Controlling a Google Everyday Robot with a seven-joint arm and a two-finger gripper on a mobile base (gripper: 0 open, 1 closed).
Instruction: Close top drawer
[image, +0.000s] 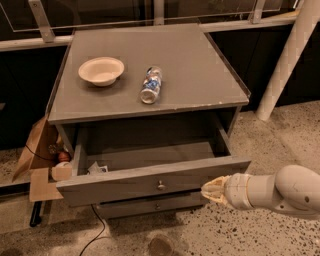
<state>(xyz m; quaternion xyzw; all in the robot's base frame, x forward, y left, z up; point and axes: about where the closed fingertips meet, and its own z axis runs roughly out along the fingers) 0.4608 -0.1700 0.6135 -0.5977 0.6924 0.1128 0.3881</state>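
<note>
Top drawer (125, 184): one, pulled open below the desk's front edge, with a round knob (161, 186) at the panel's centre.
Gripper (212, 189): one, fingers pressed together, at the panel's right end below the desk's front right corner; contact cannot be told.
Lower drawer (150, 206): one, beneath.
Bowl (101, 70): one, near the left edge.
Bottle (151, 85): one, lying mid-desk.
Desk (200, 75): grey flat top.
Floor (280, 145): speckled stone; white post (287, 60) beyond the right edge; cardboard box (35, 145) beside the left.

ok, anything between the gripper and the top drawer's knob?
Nothing. In the camera view the gripper sits by the right end of the top drawer front; only bare grey panel runs from it to the knob.
</note>
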